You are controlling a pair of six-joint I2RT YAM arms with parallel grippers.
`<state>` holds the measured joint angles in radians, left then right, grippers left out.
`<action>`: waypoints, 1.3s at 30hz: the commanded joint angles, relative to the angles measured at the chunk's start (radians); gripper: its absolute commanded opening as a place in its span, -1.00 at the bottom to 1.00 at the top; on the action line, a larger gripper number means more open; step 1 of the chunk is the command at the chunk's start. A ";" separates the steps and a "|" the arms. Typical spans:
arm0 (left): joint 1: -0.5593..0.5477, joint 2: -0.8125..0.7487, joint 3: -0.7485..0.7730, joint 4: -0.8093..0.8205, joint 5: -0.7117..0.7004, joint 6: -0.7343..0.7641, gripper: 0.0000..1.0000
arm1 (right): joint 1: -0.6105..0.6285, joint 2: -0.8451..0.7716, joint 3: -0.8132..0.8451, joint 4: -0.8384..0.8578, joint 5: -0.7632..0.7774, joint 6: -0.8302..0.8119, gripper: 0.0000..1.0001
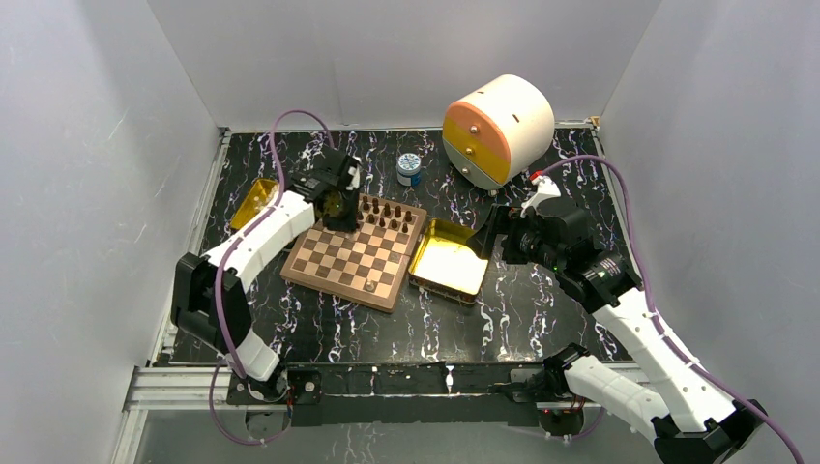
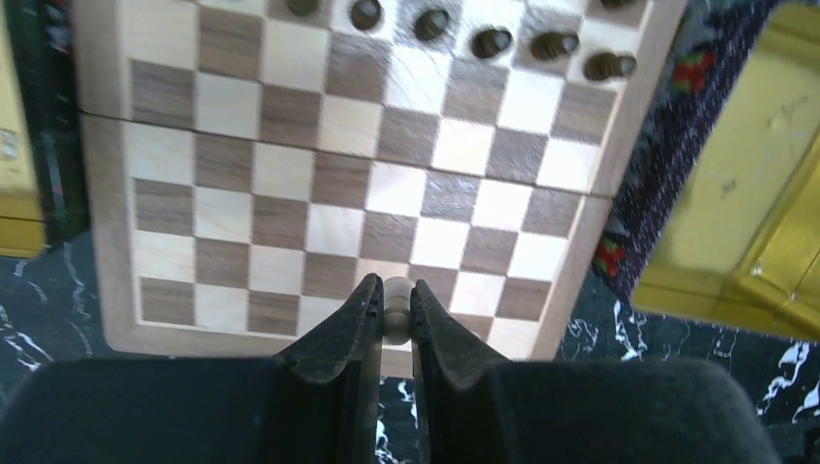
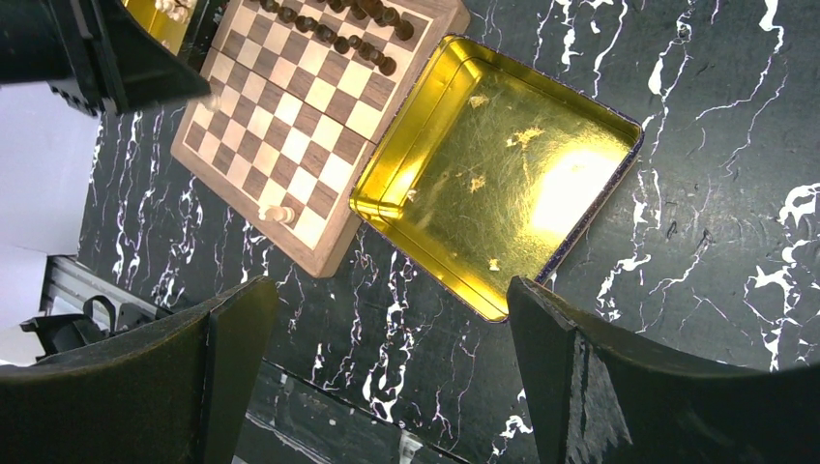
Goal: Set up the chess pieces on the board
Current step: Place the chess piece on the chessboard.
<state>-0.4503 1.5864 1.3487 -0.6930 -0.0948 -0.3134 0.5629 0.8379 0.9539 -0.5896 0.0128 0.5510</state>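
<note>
Gripping arm: the left gripper [image 2: 394, 283] hangs raised over the board [image 1: 334, 259], its 2 fingers drawn almost together.
Held pale piece: the held pale piece [image 2: 396, 309], small and rounded, sits between the fingertips and touches both. It appears to be pinched there, but the wrist view is too blurred to show which chessman it is.
Right arm: the right gripper [image 3: 387, 282] hovers above the table [image 1: 541, 309], beside the right gold tray [image 1: 454, 271]. Its fingers are spread wide and nothing is caught between them.
Board: it lies flat on the dark marbled table, turned slightly askew, between the 2 trays. Its right edge is just beside the right gold tray.
Dark pieces: the dark pieces [image 1: 385, 215] stand upright in 2 rows along the board's far side, more of them toward the right.
Lone pale piece: the lone pale piece [image 1: 370, 286] is on the row nearest the arms, right of the middle and well apart from the dark ones.
Left gold tray: the left gold tray [image 1: 251, 203] lies off the board's far-left corner, partly hidden by the left arm.
Far side of table: a small jar [image 1: 410, 170] with a blue lid stands beyond the board. To its right rests a cream drum [image 1: 498, 130] with an orange and yellow face.
</note>
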 commanded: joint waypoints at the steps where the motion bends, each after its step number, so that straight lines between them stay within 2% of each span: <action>1: -0.097 -0.070 -0.059 0.010 -0.036 -0.066 -0.79 | -0.004 -0.011 0.017 0.028 0.015 0.006 0.97; 10: -0.262 -0.033 -0.109 0.100 -0.115 -0.117 -0.79 | -0.004 -0.026 0.019 0.020 0.024 0.006 0.97; 18: -0.333 0.013 -0.119 0.113 -0.129 -0.143 -0.78 | -0.003 -0.041 0.017 0.011 0.038 0.006 0.97; 25: -0.371 0.051 -0.141 0.127 -0.146 -0.169 -0.78 | -0.003 -0.049 0.017 0.009 0.039 0.006 0.97; 39: -0.375 0.084 -0.188 0.175 -0.165 -0.174 -0.77 | -0.004 -0.048 0.009 0.010 0.045 0.004 0.97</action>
<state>-0.8230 1.6676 1.1675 -0.5259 -0.2333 -0.4751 0.5629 0.7967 0.9531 -0.6048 0.0463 0.5510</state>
